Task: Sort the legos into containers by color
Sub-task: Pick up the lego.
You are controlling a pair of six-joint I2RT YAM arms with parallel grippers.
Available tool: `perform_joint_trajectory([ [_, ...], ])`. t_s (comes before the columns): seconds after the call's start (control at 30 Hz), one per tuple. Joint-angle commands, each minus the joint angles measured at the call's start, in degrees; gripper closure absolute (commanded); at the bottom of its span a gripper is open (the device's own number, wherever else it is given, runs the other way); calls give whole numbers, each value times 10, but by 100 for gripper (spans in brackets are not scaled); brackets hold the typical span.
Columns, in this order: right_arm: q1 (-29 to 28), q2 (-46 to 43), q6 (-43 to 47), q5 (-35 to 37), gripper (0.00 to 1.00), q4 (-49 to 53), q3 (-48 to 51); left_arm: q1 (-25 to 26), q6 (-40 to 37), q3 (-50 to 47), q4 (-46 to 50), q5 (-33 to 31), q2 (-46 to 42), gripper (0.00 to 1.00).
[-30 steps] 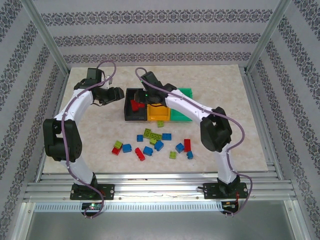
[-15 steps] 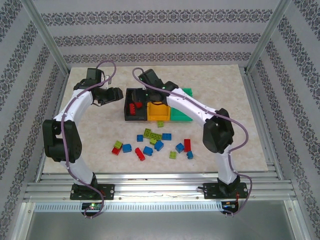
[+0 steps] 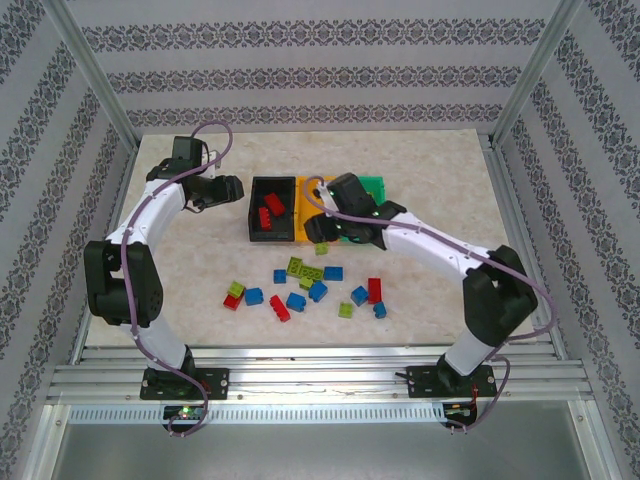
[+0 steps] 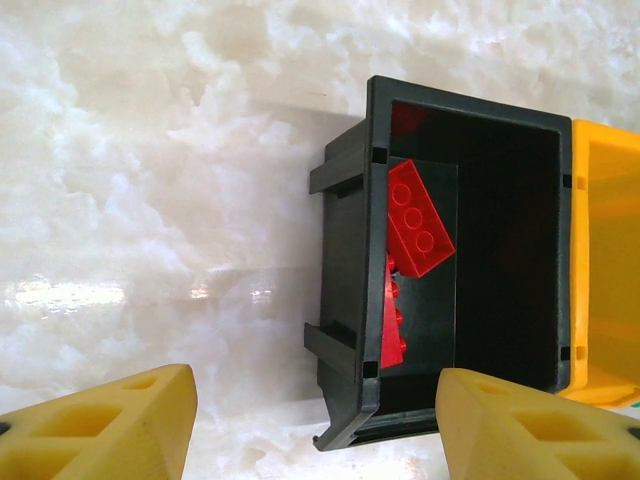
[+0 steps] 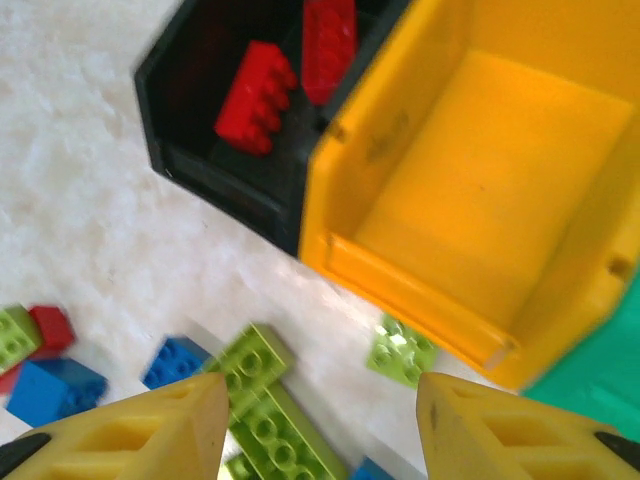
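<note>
In the overhead view, at centre left, the left gripper (image 3: 228, 189) is hovering just beside the black bin (image 3: 254, 215), its jaws spread wide with nothing between them. Two red legos (image 4: 420, 232) are lying inside that bin, one flat with its studs up and another tipped on its side against the wall. The orange-yellow bin (image 5: 400, 290) is touching the black bin's right side and is looking empty. The green bin (image 3: 376, 184) is standing further right.

The right gripper (image 5: 320, 430) is hanging near the front edge of the orange-yellow bin, its jaws open and empty. It is facing a long lime green lego (image 5: 262, 395) on the desk (image 3: 450, 170). Across the lower centre, loose legos (image 3: 300, 285) in red, blue and lime are lying scattered near the bins.

Each brick is looking small, light, rigid and smooth. It is probably calling for a pinch across its flat long sides, below the studs, where slipping is least likely.
</note>
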State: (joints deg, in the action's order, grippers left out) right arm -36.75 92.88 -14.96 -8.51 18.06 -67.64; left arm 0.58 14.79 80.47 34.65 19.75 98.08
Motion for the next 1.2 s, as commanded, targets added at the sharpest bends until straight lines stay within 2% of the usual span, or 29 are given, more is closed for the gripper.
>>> perform_joint_trajectory([
  [0.0, 19, -38, 23, -8, 47, -74, 71, -7, -14, 4, -2, -8, -25, 35],
  [0.13, 24, -74, 30, 17, 47, -126, 140, -10, -2, 45, 41, 28, -20, 35],
  [0.2, 30, -90, 24, 22, 47, -150, 168, -11, 20, 59, 61, 65, -21, 35],
  [0.4, 39, -130, 16, 46, 47, -213, 235, 1, 93, -84, 41, 151, -78, 39],
  [0.53, 45, -139, -4, 41, 47, -257, 271, 45, 76, -167, 99, 106, -120, 38],
  [0.7, 47, -128, -19, 26, 47, -289, 284, 79, 92, -247, 121, 54, -170, 38],
  [1.0, 47, -139, -22, 29, 47, -286, 288, 115, 107, -264, 168, -80, -192, 34],
  [1.17, 47, -142, -24, 32, 47, -292, 293, 130, 112, -278, 156, -83, -173, 34],
])
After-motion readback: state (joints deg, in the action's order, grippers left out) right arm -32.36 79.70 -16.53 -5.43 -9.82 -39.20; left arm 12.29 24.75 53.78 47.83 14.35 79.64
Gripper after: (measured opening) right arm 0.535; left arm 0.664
